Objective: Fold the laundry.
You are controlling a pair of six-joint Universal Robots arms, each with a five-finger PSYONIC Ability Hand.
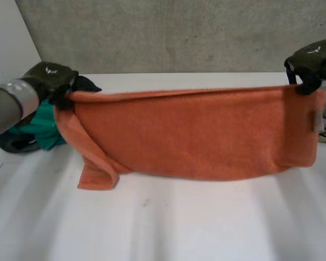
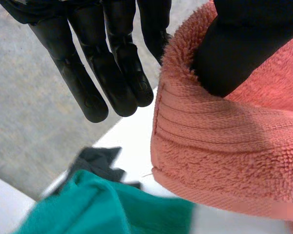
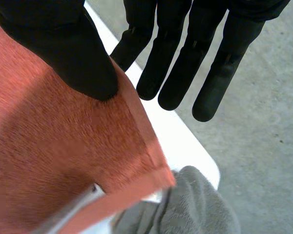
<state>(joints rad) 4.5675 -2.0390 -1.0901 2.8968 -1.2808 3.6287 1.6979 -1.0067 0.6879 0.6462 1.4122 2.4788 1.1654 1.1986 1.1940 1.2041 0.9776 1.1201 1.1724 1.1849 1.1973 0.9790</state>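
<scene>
An orange towel [image 1: 195,136] hangs stretched between my two hands above the white table [image 1: 179,217]; its lower left corner droops onto the tabletop. My left hand [image 1: 51,79] holds the towel's upper left corner. In the left wrist view the thumb [image 2: 234,48] presses into the towel's hem [image 2: 224,146] while the fingers [image 2: 112,73] stay straight beside it. My right hand [image 1: 312,60] holds the upper right corner. There the thumb [image 3: 73,48] pins the orange towel [image 3: 53,156] and the fingers [image 3: 185,63] stretch out past its edge.
A teal cloth [image 1: 43,128] and a black garment [image 1: 13,142] lie on the table under my left hand, also seen as teal cloth [image 2: 102,209]. A grey cloth [image 3: 195,204] lies at the table's right edge below my right hand. A concrete wall stands behind.
</scene>
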